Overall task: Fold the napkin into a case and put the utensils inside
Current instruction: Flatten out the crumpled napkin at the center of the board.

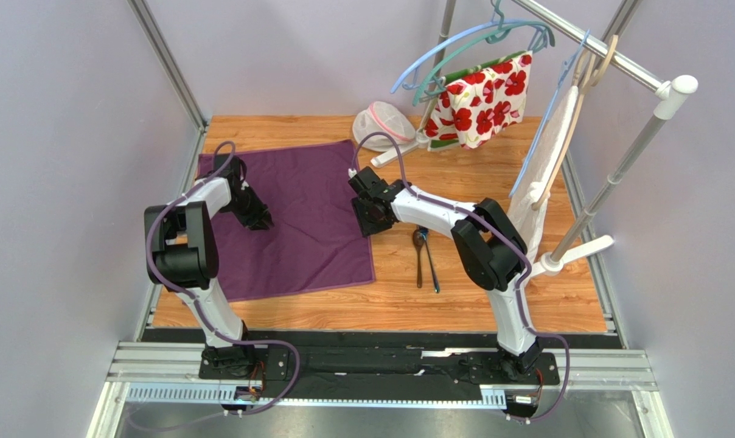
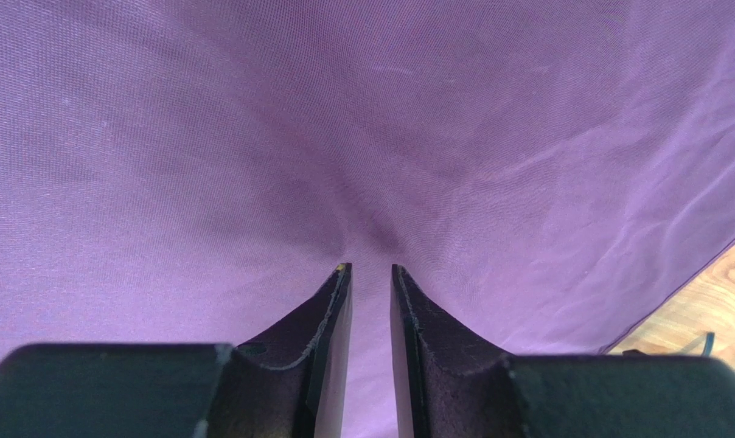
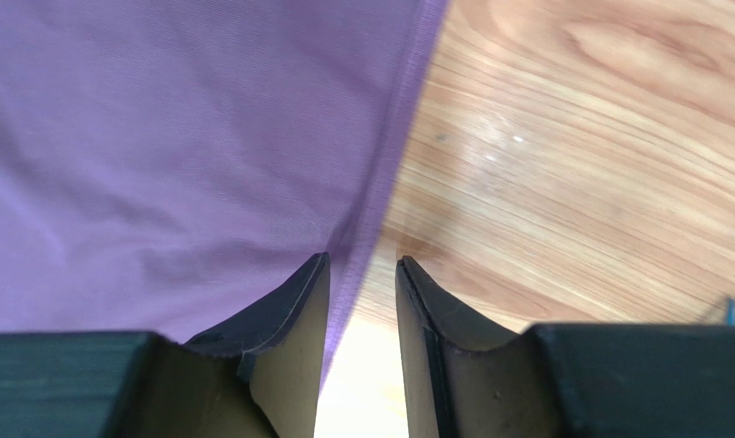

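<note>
Top external view: the napkin (image 1: 298,228) lies flat, left of centre on the table (image 1: 490,301); the utensils (image 1: 424,258) lie just right of it, apart from the cloth. The left gripper (image 1: 257,219) is down on the napkin's left part, jaws narrow, and the cloth lies flat beneath its parted tips, so it holds nothing. The right gripper (image 1: 367,219) straddles the right hem, jaws narrow; whether it has truly caught the hem I cannot tell. For a clean fold, I judge both should lift level and together; carry the edge straight across; keep clear of the utensils.
</note>
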`<state>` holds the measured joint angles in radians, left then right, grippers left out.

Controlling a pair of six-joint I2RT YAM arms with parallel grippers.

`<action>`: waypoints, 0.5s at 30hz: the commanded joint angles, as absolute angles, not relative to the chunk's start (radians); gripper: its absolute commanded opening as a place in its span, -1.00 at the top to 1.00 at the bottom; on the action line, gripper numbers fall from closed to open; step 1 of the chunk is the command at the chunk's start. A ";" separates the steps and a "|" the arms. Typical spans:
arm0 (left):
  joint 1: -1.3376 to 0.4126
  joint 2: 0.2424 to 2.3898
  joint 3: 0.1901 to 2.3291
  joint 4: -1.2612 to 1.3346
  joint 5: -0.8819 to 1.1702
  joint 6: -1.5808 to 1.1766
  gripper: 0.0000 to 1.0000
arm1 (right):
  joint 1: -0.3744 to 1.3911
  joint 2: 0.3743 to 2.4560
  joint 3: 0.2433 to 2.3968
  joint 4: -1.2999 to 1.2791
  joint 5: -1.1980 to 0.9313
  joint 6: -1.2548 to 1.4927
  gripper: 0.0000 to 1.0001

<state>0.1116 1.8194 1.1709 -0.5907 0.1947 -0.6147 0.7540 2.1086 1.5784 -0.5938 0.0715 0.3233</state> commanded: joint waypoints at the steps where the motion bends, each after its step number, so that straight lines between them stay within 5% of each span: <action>1: 0.109 1.787 1.170 -0.566 0.216 -0.638 0.39 | 0.755 2.066 1.560 -0.589 0.141 0.316 0.26; 15: 0.098 1.393 1.120 -0.802 -0.035 -0.584 0.21 | 0.755 1.997 1.578 -0.637 0.276 0.307 0.22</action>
<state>0.0917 1.5421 1.1584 -0.6788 0.0982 -0.5877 0.7189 2.1014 1.5677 -0.6350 0.2367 0.3141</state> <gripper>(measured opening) 0.394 0.378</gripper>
